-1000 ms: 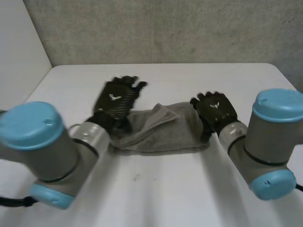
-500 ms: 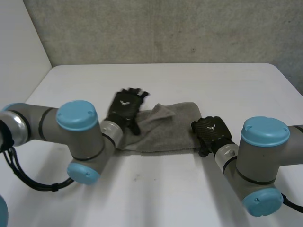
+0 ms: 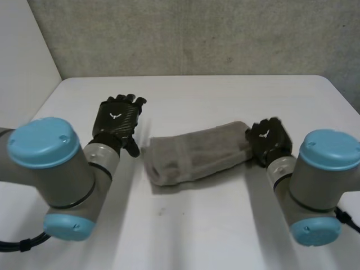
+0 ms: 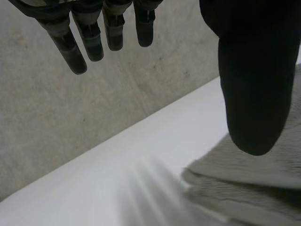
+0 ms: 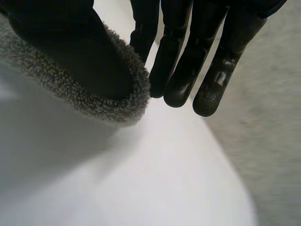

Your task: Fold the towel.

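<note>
I see a speckled grey wall [image 3: 197, 34] behind the white tabletop [image 3: 225, 95]. There is a small white emblem [image 3: 113, 116] on the back of the left hand [image 3: 121, 128] (too small for me to read). The grey towel [image 3: 194, 153] lies folded and slanted mid-tabletop. My left hand hovers beside its left end, fingers [image 4: 94, 42] straight and apart, holding nothing. The right hand [image 3: 270, 140] is at the right end, fingers [image 5: 181, 70] pinching the hem against the thumb.

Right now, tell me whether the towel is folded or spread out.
Folded. The towel lies as a narrow bundle on the table, with stacked layers showing at the end beside the left hand.
</note>
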{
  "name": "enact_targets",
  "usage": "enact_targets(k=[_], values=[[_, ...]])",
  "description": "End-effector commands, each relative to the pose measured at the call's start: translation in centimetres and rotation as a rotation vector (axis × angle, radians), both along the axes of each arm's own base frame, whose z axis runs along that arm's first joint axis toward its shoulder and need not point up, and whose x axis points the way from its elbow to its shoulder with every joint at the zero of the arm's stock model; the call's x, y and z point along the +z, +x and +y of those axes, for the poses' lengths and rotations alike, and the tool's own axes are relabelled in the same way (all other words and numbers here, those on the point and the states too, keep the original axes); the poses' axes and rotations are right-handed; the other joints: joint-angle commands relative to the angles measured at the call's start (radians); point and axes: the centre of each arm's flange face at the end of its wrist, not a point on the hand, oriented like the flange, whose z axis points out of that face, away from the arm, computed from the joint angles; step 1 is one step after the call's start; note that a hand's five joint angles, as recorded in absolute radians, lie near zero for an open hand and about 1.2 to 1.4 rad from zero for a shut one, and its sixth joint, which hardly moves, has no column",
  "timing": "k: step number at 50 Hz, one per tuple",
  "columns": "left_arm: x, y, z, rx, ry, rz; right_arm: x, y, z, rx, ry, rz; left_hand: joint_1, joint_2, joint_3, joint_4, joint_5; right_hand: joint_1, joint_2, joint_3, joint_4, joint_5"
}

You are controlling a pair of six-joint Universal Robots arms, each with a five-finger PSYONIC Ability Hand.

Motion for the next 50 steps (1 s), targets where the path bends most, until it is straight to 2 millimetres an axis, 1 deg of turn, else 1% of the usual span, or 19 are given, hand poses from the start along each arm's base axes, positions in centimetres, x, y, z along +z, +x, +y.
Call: enact_targets(k=[1,4,5,6,7,9,12,14,17,21,23,25,26,27,29,36,43,46,50], values=[[1.2,1.1,1.8,-0.024,-0.008,0.008,3.7,-0.2,-1.3,-0.008,-0.182,0.139,0.007,0.009,0.007,0.009,0.013,0.473,0.229,0.217,0.206,0.246],[1.2,1.3,2.1,-0.031,-0.006,0.007,5.1,2.6,-0.2,0.087,-0.232,0.102,0.004,0.006,0.004,0.006,0.010,0.473,0.229,0.217,0.206,0.246],[1.2,1.3,2.1,-0.031,-0.006,0.007,5.7,4.6,1.1,0.169,-0.251,0.078,0.004,0.006,0.004,0.006,0.010,0.473,0.229,0.217,0.206,0.246],[1.2,1.4,2.2,-0.029,-0.003,0.006,5.4,6.5,2.4,0.257,-0.256,0.064,0.004,0.006,0.004,0.006,0.010,0.473,0.229,0.217,0.206,0.246],[1.0,1.6,2.1,-0.025,0.002,0.003,5.4,6.5,2.4,0.258,-0.256,0.064,0.004,0.006,0.004,0.006,0.010,0.473,0.229,0.217,0.206,0.246],[0.9,1.8,2.0,-0.017,0.007,0.002,3.3,9.5,5.5,0.443,-0.222,0.063,0.001,0.003,0.002,0.003,0.007,0.473,0.229,0.217,0.206,0.246],[0.5,2.3,1.8,-0.001,0.017,-0.004,2.2,10.4,7.2,0.526,-0.191,0.077,0.001,0.003,0.002,0.003,0.007,0.473,0.229,0.217,0.206,0.246],[0.4,2.5,1.7,0.005,0.021,-0.006,0.4,11.3,10.4,0.655,-0.145,0.095,0.001,0.003,0.001,0.003,0.007,0.473,0.229,0.217,0.206,0.246],[0.1,2.7,1.9,0.008,0.031,-0.011,-1.5,11.1,11.8,0.693,-0.078,0.106,0.001,0.003,0.001,0.003,0.007,0.473,0.229,0.217,0.206,0.246],[0.5,2.6,2.1,0.000,0.023,-0.006,-1.8,10.6,12.2,0.686,-0.057,0.113,-0.005,-0.003,-0.004,-0.003,0.001,0.473,0.229,0.217,0.206,0.246],[0.7,2.5,2.1,-0.004,0.016,-0.003,-1.6,10.4,12.3,0.679,-0.054,0.109,-0.005,-0.003,-0.004,-0.003,0.001,0.465,0.221,0.209,0.199,0.238],[0.9,2.3,2.0,-0.007,0.010,0.001,-0.5,10.0,12.2,0.639,-0.050,0.072,-0.010,-0.009,-0.010,-0.009,-0.005,-0.309,-0.553,-0.565,-0.576,-0.536],[1.2,2.1,1.9,-0.012,-0.002,0.007,-0.5,10.0,12.2,0.639,-0.050,0.072,-0.011,-0.009,-0.010,-0.009,-0.005,-0.313,-0.557,-0.569,-0.579,-0.540],[1.2,2.1,1.9,-0.012,-0.003,0.007,0.2,9.6,11.6,0.599,-0.042,0.037,-0.011,-0.009,-0.010,-0.009,-0.005,-0.598,-0.841,-0.854,-0.864,-0.825],[2.4,1.4,1.8,-0.026,-0.036,0.029,1.1,9.2,10.8,0.553,-0.029,-0.017,-0.011,-0.009,-0.010,-0.009,-0.005,-0.749,-0.993,-1.005,-1.015,-0.976],[4.6,-0.5,1.8,-0.069,-0.073,0.131,6.6,6.1,7.4,0.355,0.126,-0.409,0.004,0.006,0.004,0.006,0.010,-0.749,-0.993,-1.005,-1.015,-0.976],[5.6,-2.3,1.2,-0.105,-0.033,0.263,7.6,3.1,4.4,0.197,0.341,-0.527,0.016,0.018,0.016,0.018,0.022,-0.749,-0.993,-1.005,-1.015,-0.976],[4.6,-4.2,2.0,-0.149,0.038,0.273,7.0,2.8,3.8,0.174,0.455,-0.523,0.016,0.018,0.016,0.018,0.022,-0.749,-0.993,-1.005,-1.015,-0.976],[1.3,-5.7,2.1,-0.159,0.176,0.224,5.4,2.6,2.5,0.143,0.534,-0.505,0.013,0.015,0.013,0.015,0.019,-0.749,-0.993,-1.005,-1.015,-0.976]])
